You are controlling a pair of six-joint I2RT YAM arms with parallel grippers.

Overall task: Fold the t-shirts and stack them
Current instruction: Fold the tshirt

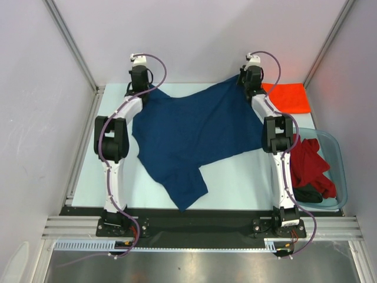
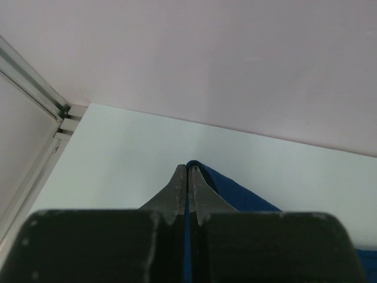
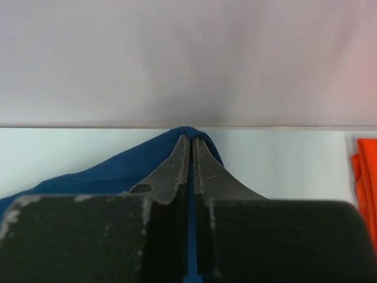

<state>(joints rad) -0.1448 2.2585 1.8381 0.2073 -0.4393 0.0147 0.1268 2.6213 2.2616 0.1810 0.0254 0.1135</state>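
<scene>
So left gripper (image 2: 187, 172) and right gripper (image 3: 192, 141) both have jaws clamped on far corners of the navy t-shirt (image 1: 194, 135) spread over the table (image 1: 235, 183).

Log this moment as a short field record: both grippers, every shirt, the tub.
left gripper: shut on the far-left edge of the navy shirt
right gripper: shut on the navy shirt's far-right edge
navy shirt: unfolded, spread across the table between the arms
orange shirt: neat flat rectangle at the far-right corner
red shirt: crumpled in the tub
dark shirt: in the tub's near end, beside the red one
tub: right of the right arm
</scene>
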